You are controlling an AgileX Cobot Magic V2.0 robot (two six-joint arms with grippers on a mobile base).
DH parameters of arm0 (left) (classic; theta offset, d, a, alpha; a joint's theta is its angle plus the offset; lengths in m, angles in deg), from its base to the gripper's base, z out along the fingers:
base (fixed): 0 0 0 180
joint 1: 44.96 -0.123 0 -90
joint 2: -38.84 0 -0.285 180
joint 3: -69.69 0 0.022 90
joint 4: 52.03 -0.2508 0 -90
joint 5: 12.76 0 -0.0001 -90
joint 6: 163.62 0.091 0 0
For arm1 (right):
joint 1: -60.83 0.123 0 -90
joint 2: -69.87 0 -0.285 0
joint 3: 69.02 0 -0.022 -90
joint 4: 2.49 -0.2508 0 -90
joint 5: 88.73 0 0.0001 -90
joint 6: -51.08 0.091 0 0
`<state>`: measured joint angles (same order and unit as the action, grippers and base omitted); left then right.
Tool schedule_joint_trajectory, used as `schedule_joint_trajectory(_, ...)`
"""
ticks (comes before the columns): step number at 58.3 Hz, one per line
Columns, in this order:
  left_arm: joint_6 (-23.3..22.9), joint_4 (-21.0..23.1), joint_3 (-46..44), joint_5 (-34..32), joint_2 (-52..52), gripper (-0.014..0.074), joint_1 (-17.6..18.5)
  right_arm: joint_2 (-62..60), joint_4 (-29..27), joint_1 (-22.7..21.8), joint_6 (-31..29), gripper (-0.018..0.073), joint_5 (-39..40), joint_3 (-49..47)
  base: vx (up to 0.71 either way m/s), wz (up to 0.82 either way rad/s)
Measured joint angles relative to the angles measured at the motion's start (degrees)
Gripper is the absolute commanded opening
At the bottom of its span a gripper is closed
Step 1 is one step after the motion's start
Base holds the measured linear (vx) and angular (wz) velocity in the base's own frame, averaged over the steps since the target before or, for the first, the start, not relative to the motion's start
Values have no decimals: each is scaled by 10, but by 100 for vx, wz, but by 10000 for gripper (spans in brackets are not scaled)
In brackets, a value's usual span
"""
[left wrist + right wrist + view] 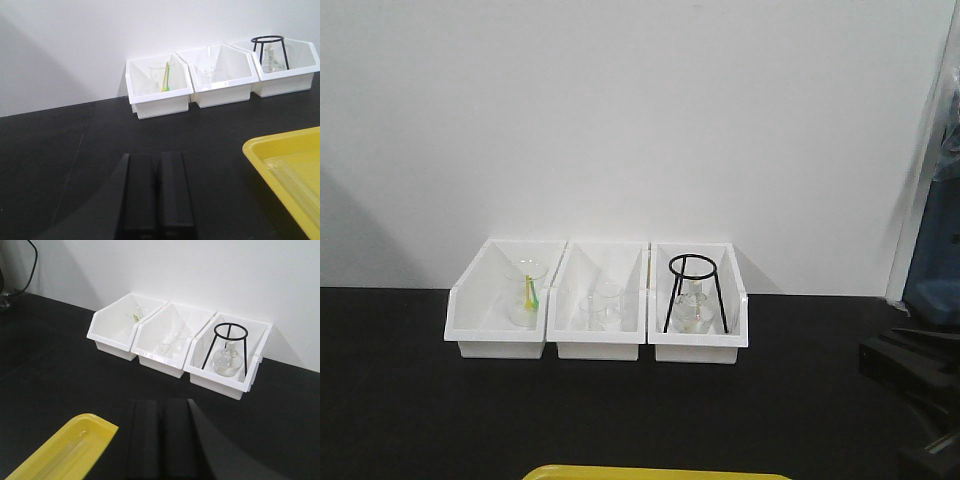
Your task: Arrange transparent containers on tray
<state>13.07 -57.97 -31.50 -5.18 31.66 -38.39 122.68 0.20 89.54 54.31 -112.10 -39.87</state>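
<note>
The left gripper (pixel 156 200), a pair of black flat fingers seen from its wrist camera, has its jaws pressed together with nothing between them, low over the black tabletop (pixel 75 145). The right gripper (pixel 162 440) is the same: black fingers closed against each other, holding nothing, above the dark surface. Just to the right of the left gripper lies the bright yellow tray with a rounded rim (pixel 260 150), and on its floor rest slender clear glass test tubes (pixel 295 182), lying flat side by side. The right wrist view shows the tray's other corner to the left of that gripper, with faint glass shapes inside. Farther out, against the white wall (pixel 640 120), three white open-front bins stand in a row, touching: the left bin (pixel 500 300) holds a clear beaker with a yellow-green stick, the middle bin (pixel 598 305) clear beakers, and the right bin (pixel 698 305) a black wire tripod stand (pixel 693 290) over a round glass flask (pixel 226 360).
</note>
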Motion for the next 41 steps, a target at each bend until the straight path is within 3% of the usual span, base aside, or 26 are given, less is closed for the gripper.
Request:
schedule_joint_trajectory(19,0,0,0,0,0,9,0,-17,-1,-12,-4,-3,1,8,0,0)
schedule_joint_trajectory(28,0,0,0,0,0,9,0,-107,-8,-103,-11,-3,34,86,0,0)
schedule_joint_trajectory(41,0,0,0,0,0,9,0,-305,42,-241,-6,-3,41,271,0,0)
